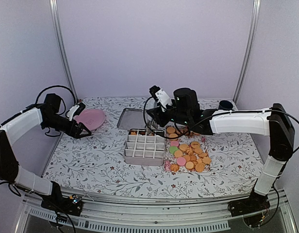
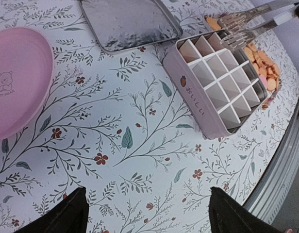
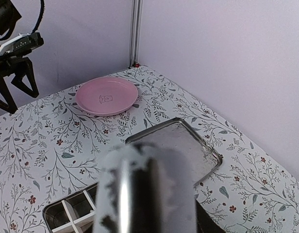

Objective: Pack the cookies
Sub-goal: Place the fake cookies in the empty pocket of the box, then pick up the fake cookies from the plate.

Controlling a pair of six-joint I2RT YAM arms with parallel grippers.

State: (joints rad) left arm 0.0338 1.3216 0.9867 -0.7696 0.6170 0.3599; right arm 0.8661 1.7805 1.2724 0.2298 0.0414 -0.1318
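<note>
The cookies (image 1: 188, 153), mostly orange with a few pink and green, lie in a heap on the cloth right of a white divided box (image 1: 145, 147). They also show in the left wrist view (image 2: 263, 63). Some cookies sit in the box's back row (image 1: 136, 132). My right gripper (image 1: 157, 116) is shut on metal tongs (image 2: 244, 22), a blurred metal mass in its own view (image 3: 144, 194), with tips over the box's back edge. An orange cookie (image 2: 212, 23) is at the tips; I cannot tell if it is gripped. My left gripper (image 1: 85, 130) is open and empty over bare cloth (image 2: 147, 213).
A pink plate (image 1: 91, 118) lies at the back left beside my left gripper. A metal tray (image 1: 130, 118) lies behind the box. A dark cup (image 1: 225, 105) stands at the back right. Walls close the back and both sides.
</note>
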